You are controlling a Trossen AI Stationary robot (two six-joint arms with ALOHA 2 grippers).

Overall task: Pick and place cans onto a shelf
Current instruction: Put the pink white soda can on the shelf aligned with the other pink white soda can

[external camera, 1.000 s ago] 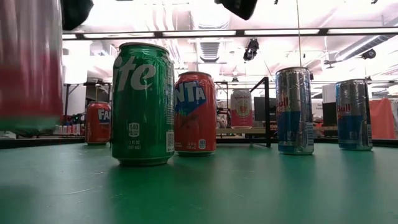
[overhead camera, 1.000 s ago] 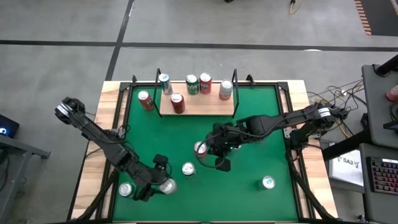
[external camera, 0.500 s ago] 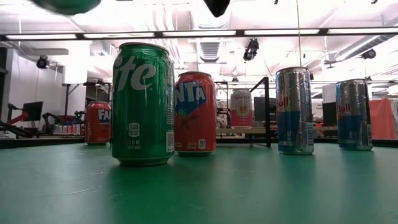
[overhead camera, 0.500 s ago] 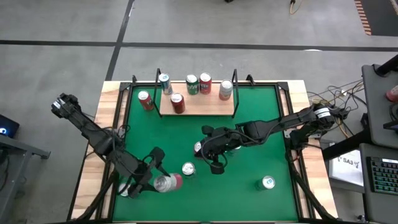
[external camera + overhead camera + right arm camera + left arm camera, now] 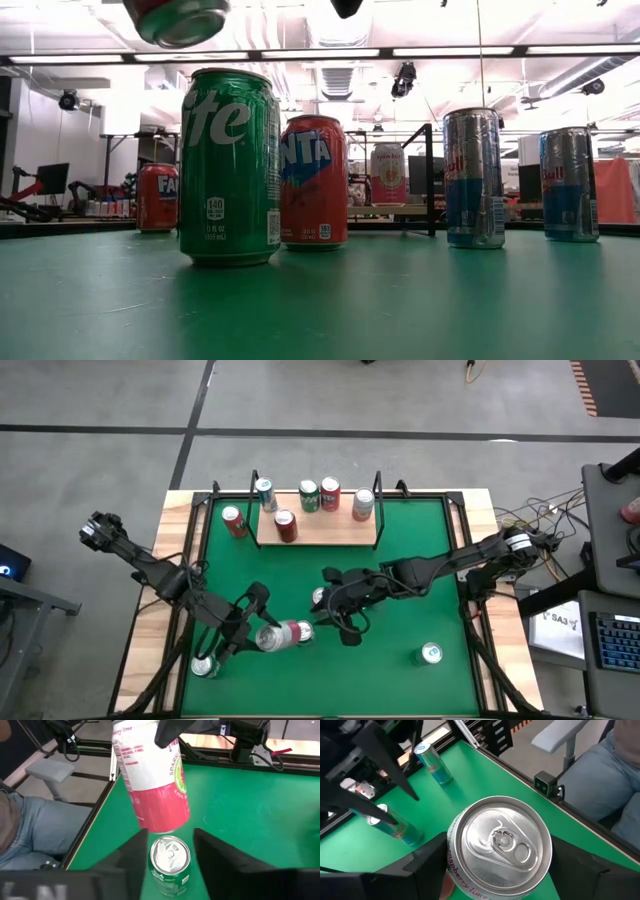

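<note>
Above green table [image 5: 400, 550], tilted pink-white can [image 5: 282, 636]

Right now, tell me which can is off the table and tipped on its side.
The pink-and-white can, held sideways in the left gripper above the green table. All the other cans stand upright on the table or the shelf.

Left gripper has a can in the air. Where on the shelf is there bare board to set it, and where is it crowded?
The shelf is bare along its near edge, right of the red can, up to the right wire upright. Its far edge is crowded: four cans stand in a row there, from the blue can to the white can. The left gripper holds the pink-and-white can lying sideways over the green table.
</note>
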